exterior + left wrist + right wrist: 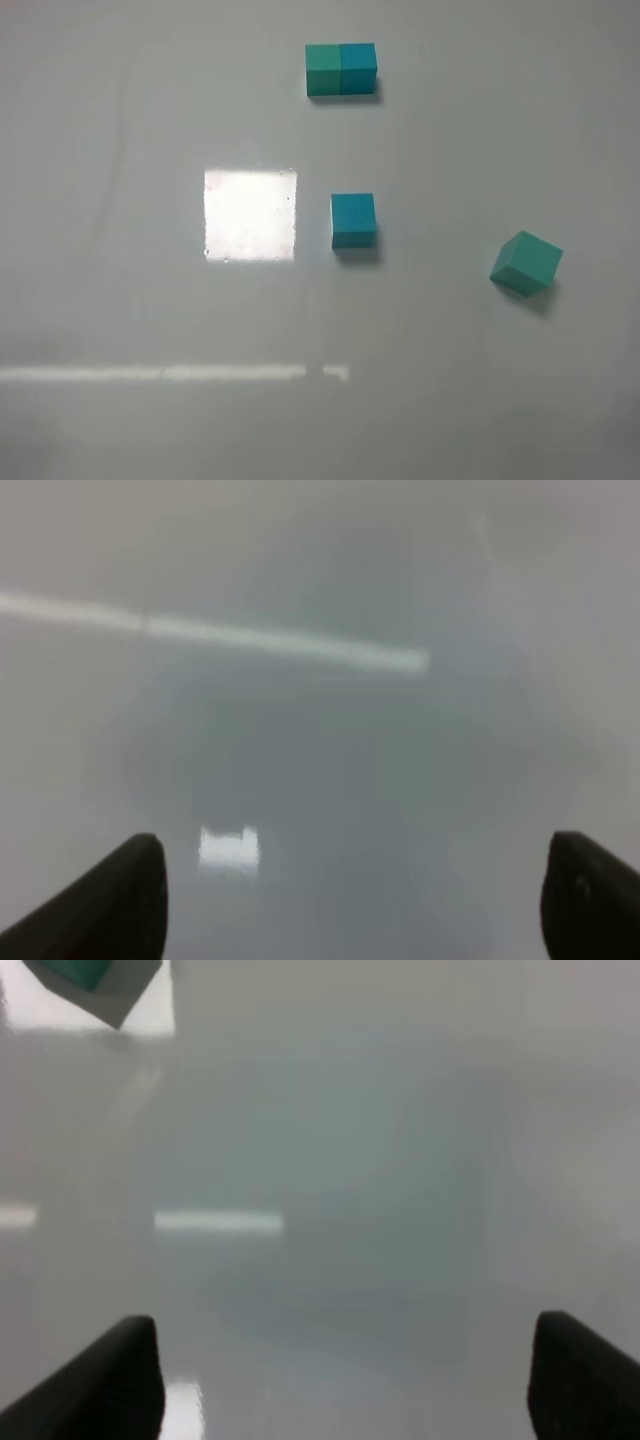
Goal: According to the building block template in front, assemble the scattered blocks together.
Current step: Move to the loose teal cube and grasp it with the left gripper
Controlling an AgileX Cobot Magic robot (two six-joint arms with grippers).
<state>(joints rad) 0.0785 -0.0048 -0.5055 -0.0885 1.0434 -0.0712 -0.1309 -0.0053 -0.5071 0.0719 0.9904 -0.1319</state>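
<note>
The building block template (341,69) is set ahead as model; the teal-blue cube (353,220) and the sea-green cube (526,263) are not yet joined. The left tool (355,880) and the right tool (345,1360) are held spread apart, empty.

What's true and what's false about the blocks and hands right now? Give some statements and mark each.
The template bar has its sea-green half on the left in the high view. True.
The loose teal-blue cube touches the loose sea-green cube. False: they lie apart.
The loose sea-green cube sits square to the template bar. False: it is turned askew.
The left hand is open and empty. True.
The right hand grips a cube. False: it is open and empty.
</note>
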